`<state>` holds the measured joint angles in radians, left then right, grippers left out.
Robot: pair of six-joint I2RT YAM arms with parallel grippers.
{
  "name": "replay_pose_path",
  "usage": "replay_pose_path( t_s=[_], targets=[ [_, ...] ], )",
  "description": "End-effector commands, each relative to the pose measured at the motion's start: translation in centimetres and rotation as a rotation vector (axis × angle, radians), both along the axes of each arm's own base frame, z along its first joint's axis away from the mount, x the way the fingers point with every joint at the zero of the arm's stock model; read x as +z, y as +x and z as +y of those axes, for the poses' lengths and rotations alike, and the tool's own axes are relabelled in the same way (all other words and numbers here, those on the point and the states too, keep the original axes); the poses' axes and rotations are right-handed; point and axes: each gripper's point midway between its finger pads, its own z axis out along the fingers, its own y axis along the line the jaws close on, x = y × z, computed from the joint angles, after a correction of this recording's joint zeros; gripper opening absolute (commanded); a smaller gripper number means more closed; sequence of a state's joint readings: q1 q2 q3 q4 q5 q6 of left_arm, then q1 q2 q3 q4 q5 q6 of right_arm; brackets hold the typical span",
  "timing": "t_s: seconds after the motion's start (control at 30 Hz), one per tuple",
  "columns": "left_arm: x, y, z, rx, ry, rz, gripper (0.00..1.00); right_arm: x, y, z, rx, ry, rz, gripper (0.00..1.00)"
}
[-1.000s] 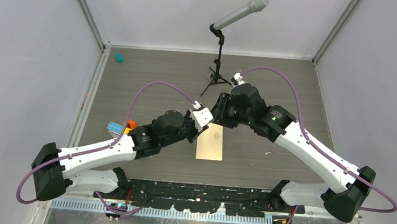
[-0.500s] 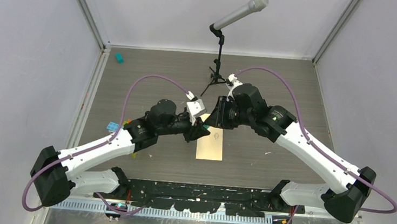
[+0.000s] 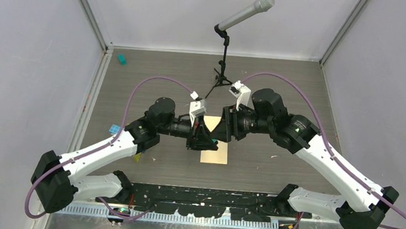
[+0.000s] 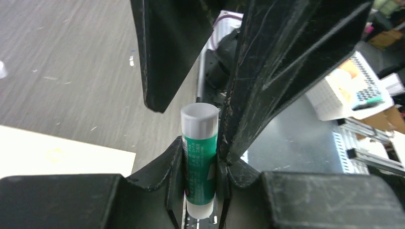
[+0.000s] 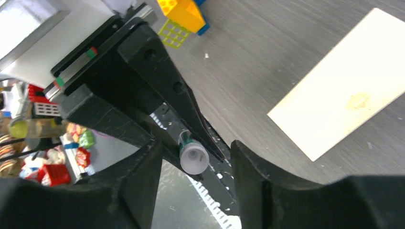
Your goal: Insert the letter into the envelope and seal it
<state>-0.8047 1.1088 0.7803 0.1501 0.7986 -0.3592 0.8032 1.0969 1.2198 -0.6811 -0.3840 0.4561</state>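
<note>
The tan envelope (image 3: 214, 156) lies flat on the table with both grippers over its far half; it also shows as a pale rectangle (image 5: 339, 100) and a pale corner (image 4: 62, 155). No separate letter sheet shows in any view. My left gripper (image 3: 203, 138) (image 4: 200, 152) is shut on a green glue stick (image 4: 199, 164) whose white cap (image 5: 194, 158) points at the right gripper. My right gripper (image 3: 225, 128) (image 5: 196, 164) faces it, open, one finger on each side of the cap with a gap either way.
A microphone on a tripod stand (image 3: 224, 66) rises at the back centre. A small teal object (image 3: 121, 58) lies far left. Coloured toy blocks (image 3: 114, 129) (image 5: 184, 12) sit beside the left arm. The black rail (image 3: 205, 195) runs along the near edge.
Both grippers turned to face each other above the envelope. The left one swung forward over it with the glue stick. The right jaws closed in, then spread wider around the cap.
</note>
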Motion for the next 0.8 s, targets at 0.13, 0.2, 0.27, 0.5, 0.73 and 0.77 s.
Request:
replay_pose_path(
  t_s=[0.13, 0.2, 0.27, 0.5, 0.73, 0.77],
  targets=[
    [-1.1, 5.5, 1.2, 0.307, 0.175, -0.272, 0.0, 0.1, 4.1, -0.5, -0.317, -0.035, 0.077, 0.55],
    [-1.4, 6.6, 1.6, 0.381, 0.215, -0.339, 0.0, -0.4, 4.5, -0.3, -0.368, -0.025, 0.12, 0.52],
    [-1.5, 6.9, 1.7, 0.421, 0.24, -0.39, 0.0, -0.9, 4.9, -0.1, -0.4, -0.01, 0.148, 0.48],
    [-1.3, 7.6, 1.7, 0.463, 0.25, -0.475, 0.0, -1.8, 5.4, 0.6, -0.427, -0.008, 0.187, 0.42],
    [-1.8, 7.8, 1.8, 0.473, 0.261, -0.473, 0.0, -2.4, 5.6, 0.6, -0.437, -0.023, 0.193, 0.41],
    [-1.9, 7.8, 1.8, 0.472, 0.263, -0.47, 0.0, -2.4, 5.6, 0.6, -0.436, -0.023, 0.192, 0.41]
  ],
)
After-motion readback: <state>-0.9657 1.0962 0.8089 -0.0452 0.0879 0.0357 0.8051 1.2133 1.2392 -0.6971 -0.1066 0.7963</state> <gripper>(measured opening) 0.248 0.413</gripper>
